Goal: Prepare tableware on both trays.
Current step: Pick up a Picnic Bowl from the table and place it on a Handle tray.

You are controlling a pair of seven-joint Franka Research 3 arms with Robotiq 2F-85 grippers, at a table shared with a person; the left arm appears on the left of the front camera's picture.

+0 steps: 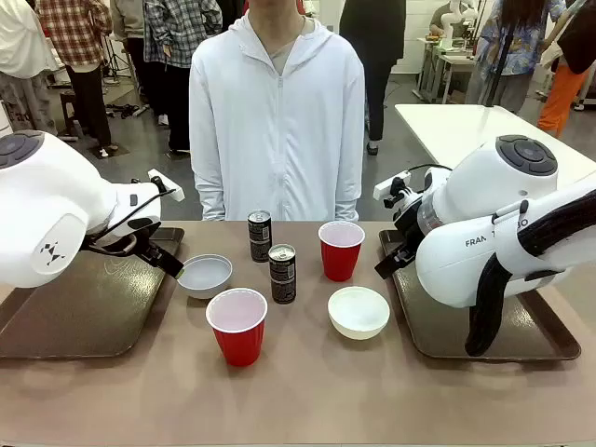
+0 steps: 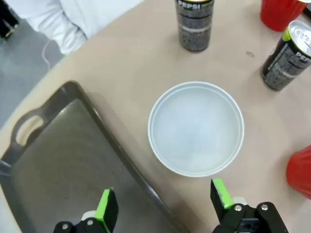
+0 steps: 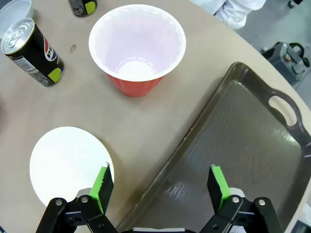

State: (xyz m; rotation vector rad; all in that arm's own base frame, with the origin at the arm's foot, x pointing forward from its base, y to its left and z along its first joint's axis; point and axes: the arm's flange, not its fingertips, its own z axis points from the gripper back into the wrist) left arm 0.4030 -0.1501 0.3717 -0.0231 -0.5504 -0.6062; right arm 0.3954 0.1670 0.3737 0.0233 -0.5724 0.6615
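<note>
- While all six pieces stand on the tabletop between the trays, neither tool grips anything; judged: task at its start.
- Left tool: fingers apart, nothing between them. It hangs over the inner rim of the left tray.
- Left bowl: straight ahead of the left tool, just beyond the fingertips, upright, mouth up. It is just beside the tray rim, not touching it.
- The bowl is round, so there is no long axis to match. A grasp would likely pinch the wall, one finger inside.
- Room around the left bowl: far Pepsi can and near Pepsi can stand beyond it, near red cup to one side. All are apart from it.
- Right tool: fingers apart, empty, straddling the inner rim of the right tray. One fingertip is above the edge of the right bowl; the far red cup is ahead.
- Judged: the left arm is nearer the left bowl and near red cup, the right arm nearer the right bowl and far red cup.
- Risk: the raised tray rim could catch a bowl carried low.
</note>
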